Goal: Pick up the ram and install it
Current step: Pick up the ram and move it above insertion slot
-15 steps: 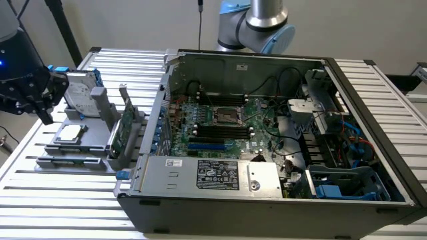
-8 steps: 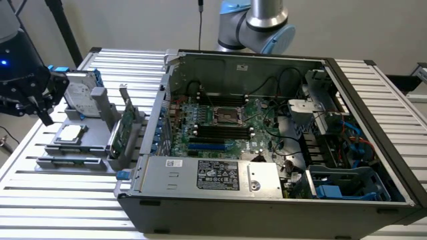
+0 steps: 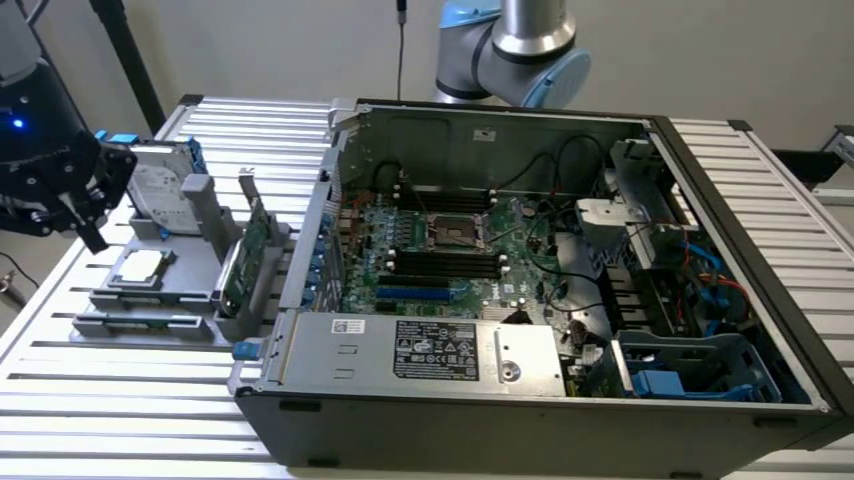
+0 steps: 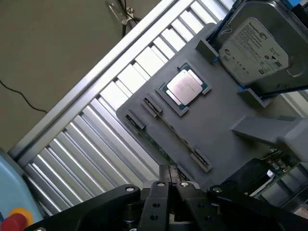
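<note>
The ram shows as a thin green edge standing in a slot of the grey fixture, between two small clips. My gripper hangs well above the fixture, its two black fingers pressed together and shut on nothing. In the exterior view my gripper hovers over the exterior view's left end of the grey fixture, outside the open computer case. Inside the case lies the green motherboard with long black memory slots.
The fixture also holds a hard drive, a processor chip and an upright broader green card. All stand on a ribbed metal table. Cables and a drive cage fill the case's right side.
</note>
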Available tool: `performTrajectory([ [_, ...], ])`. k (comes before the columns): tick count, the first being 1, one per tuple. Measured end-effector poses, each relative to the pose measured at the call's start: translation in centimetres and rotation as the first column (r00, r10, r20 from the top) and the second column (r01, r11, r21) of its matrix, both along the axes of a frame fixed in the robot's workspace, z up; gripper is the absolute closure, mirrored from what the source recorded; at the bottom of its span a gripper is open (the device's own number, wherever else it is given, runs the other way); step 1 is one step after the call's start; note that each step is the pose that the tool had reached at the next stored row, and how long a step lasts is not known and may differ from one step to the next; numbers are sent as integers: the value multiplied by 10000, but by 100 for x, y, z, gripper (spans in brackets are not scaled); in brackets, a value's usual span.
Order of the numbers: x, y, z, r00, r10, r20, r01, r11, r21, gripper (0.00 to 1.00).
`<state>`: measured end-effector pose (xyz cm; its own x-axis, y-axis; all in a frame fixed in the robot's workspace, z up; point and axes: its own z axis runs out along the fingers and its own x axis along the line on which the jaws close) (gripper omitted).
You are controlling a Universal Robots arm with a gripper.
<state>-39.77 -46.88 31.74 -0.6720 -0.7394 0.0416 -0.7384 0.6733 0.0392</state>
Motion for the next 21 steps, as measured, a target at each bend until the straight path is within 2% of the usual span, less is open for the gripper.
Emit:
performTrajectory([
  [3,0,0,-3,9985,544,0,-544,9985,0,89],
  [6,0,0,-6,9941,1082,0,-1082,9941,-1,89],
  [11,0,0,-11,9802,1981,-1,-1981,9802,-1,89],
  [16,0,0,-16,9581,2864,-1,-2864,9581,-1,89],
  [21,0,0,-21,9281,3724,-1,-3724,9281,-1,89],
])
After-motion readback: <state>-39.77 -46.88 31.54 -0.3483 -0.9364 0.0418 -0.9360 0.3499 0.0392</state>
